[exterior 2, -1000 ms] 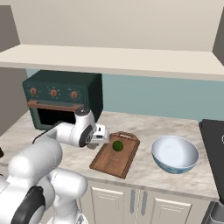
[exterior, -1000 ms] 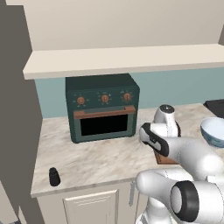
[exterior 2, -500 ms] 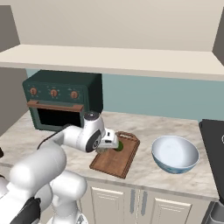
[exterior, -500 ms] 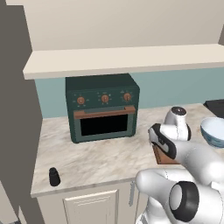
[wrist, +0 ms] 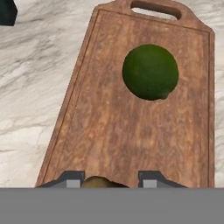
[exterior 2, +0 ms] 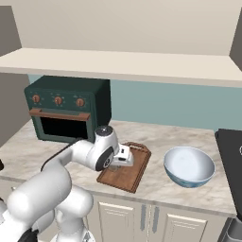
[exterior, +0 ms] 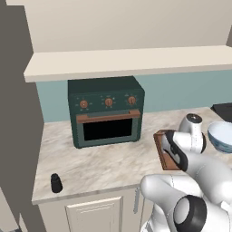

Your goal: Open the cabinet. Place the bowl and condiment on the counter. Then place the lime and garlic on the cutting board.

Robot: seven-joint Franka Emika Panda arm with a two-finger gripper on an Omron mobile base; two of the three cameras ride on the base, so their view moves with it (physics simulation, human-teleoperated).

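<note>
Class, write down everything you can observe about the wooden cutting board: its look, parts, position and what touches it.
The cutting board is a brown rectangular slab with visible wood grain, a raised rim and a slotted handle at one short end. It lies flat on the marble counter, between the dark green oven and the bowl. A lime rests on it near the handle end. The gripper hovers over its other end with a tan object between the fingers.

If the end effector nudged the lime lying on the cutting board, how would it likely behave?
The lime looks round and smooth, so it would probably roll rather than slide. The cutting board seems to have a shallow groove near its edge, which might slow it. Its glossy skin suggests it may slip in a light pinch.
</note>
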